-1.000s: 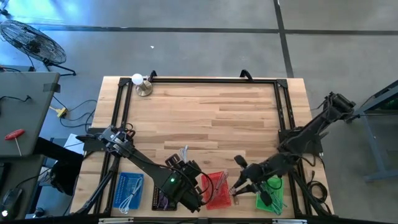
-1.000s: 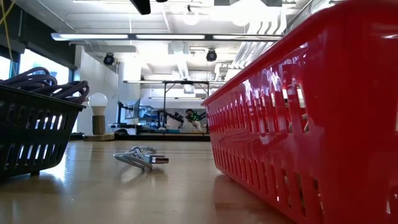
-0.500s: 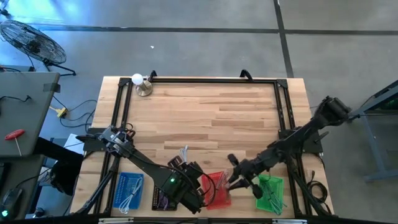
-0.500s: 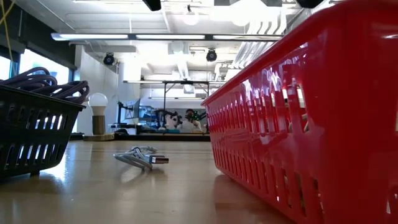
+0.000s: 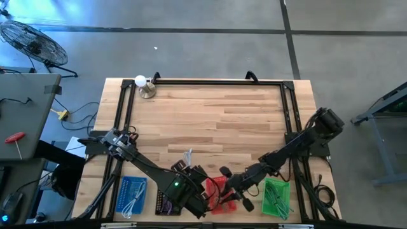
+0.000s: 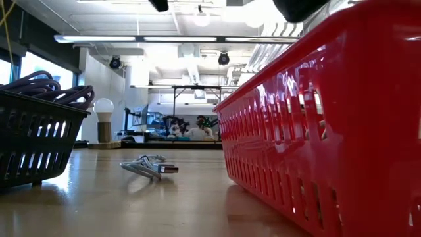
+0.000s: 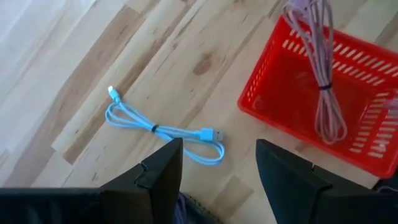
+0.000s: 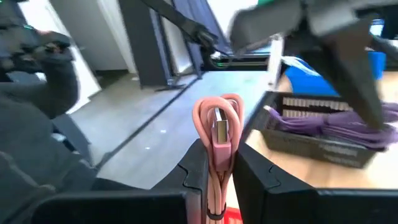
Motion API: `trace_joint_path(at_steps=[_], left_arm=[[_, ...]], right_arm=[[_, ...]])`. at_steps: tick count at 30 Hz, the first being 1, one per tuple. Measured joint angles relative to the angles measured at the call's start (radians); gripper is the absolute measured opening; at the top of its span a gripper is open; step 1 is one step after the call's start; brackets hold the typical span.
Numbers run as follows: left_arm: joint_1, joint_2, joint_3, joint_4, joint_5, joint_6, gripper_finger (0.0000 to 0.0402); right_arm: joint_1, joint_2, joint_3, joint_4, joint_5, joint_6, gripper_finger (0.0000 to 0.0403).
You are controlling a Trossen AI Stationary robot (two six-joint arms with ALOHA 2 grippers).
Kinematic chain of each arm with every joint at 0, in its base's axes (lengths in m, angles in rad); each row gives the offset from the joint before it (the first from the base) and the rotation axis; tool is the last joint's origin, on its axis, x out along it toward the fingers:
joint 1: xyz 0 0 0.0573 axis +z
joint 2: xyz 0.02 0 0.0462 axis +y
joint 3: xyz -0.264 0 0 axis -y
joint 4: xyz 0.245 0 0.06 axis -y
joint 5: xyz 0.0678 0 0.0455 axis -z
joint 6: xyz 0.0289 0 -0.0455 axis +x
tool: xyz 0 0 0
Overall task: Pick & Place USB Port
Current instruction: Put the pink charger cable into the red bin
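High view: the right gripper [image 5: 230,194] hangs over the red basket [image 5: 219,194] at the table's [image 5: 210,114] near edge, with the green basket [image 5: 276,198] just beside it. A second ago it was over the green basket; it has since swung across to the red one. The left gripper [image 5: 191,198] sits between the dark basket [image 5: 166,202] and the red one, unmoved. A pale cable [image 5: 188,156] lies loose on the wood.

Low view: the red basket's wall [image 6: 329,131] fills the right side, the dark basket [image 6: 33,138] the left, and the loose cable [image 6: 150,166] lies between. A dark arm part now shows at the top edge, larger than before.

Left wrist view: its jaws stand open and empty above the blue cable [image 7: 165,129] on the wood. A pink cable [image 7: 323,74] dangles into the red basket [image 7: 311,106].

Right wrist view: the jaws are closed on the pink cable [image 8: 217,134], its USB plug upright between the fingers [image 8: 193,171].

Judgement: carrying looks done and release is left; the loose cable is probably next.
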Motion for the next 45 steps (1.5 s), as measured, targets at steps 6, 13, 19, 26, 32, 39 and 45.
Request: trace_joint_path(at_steps=[6, 13, 19, 26, 32, 39, 45], left_arm=[[-0.013, 0.0, 0.0, -0.086, 0.009, -0.082, 0.0195], [-0.04, 0.0, 0.0, -0.09, -0.033, -0.099, 0.0195], [-0.047, 0.0, 0.0, -0.091, -0.043, -0.101, 0.0195], [-0.047, 0.0, 0.0, -0.091, -0.049, -0.101, 0.0195], [-0.047, 0.0, 0.0, -0.091, -0.049, -0.104, 0.0195], [-0.046, 0.0, 0.0, -0.091, -0.053, -0.105, 0.0195], [-0.046, 0.0, 0.0, -0.091, -0.053, -0.105, 0.0195]], right_arm=[[-0.01, 0.033, 0.0, -0.001, 0.039, -0.011, 0.004], [-0.056, 0.032, 0.002, -0.114, 0.085, 0.017, 0.004], [-0.07, 0.032, 0.0, -0.154, 0.09, 0.069, 0.004], [-0.096, 0.032, 0.001, -0.36, 0.126, 0.27, 0.0059], [-0.086, 0.032, 0.0, -0.387, 0.169, 0.263, 0.0098], [-0.076, 0.032, 0.001, -0.378, 0.162, 0.253, 0.0104], [-0.056, 0.032, 0.001, -0.376, 0.157, 0.236, 0.0105]])
